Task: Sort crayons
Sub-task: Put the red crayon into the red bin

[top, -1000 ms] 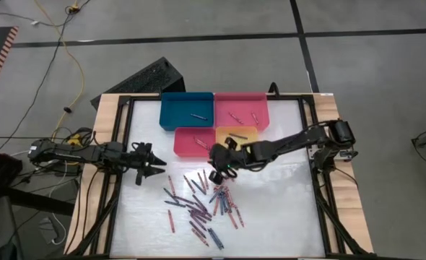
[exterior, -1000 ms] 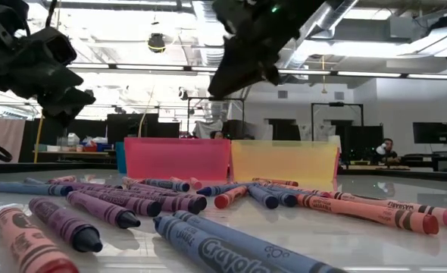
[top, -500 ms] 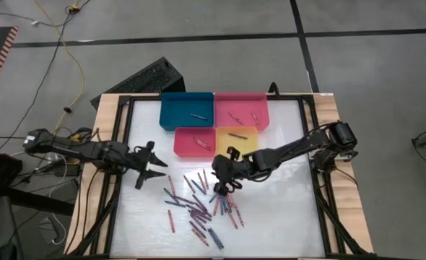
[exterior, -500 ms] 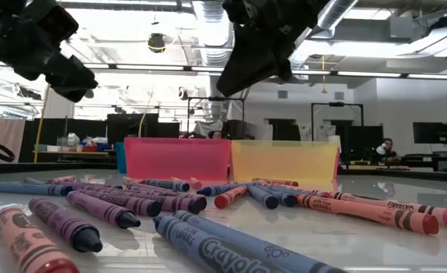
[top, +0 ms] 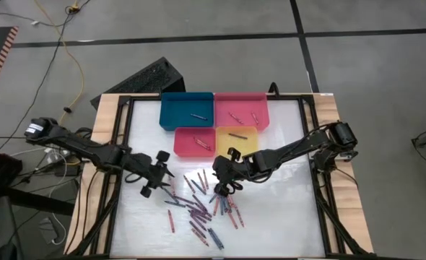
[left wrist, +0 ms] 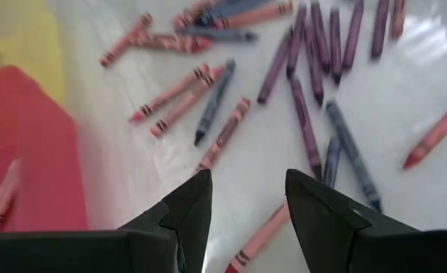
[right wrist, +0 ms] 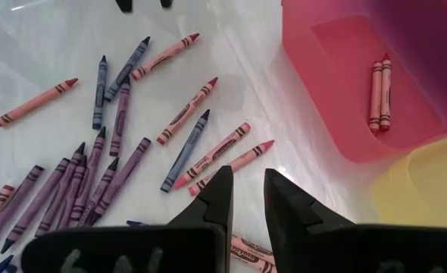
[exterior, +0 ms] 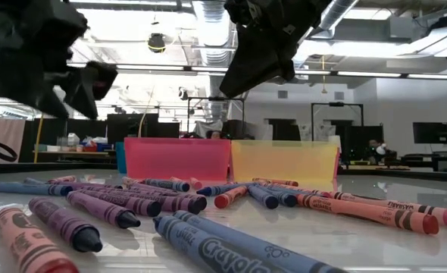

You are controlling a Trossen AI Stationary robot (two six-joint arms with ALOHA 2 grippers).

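Several crayons (top: 202, 202), red, pink, purple and dark blue, lie flat and scattered on the white table top (top: 285, 209). A few more lie in the trays. My left gripper (top: 162, 174) hovers open above the left edge of the scatter, with nothing between its fingers (left wrist: 246, 186). My right gripper (top: 224, 186) hangs over the far right part of the scatter, just near the red tray (top: 194, 142). Its fingers (right wrist: 248, 182) stand a narrow gap apart with a pink crayon on the table showing between them. In the low view both grippers (exterior: 53, 68) (exterior: 246, 64) are well clear of the crayons (exterior: 170, 203).
Four trays stand at the far middle: blue (top: 186, 110), pink (top: 240, 108), red, and yellow (top: 236, 137). A black frame (top: 119, 144) runs along the table's sides. Bare table top lies right of the crayons and along the near edge.
My left gripper has moved a little toward the near edge and down, by the left edge of the crayon scatter, and has rolled about its own axis. My right gripper first shifted a little toward the near edge, over the crayons, then kept still.
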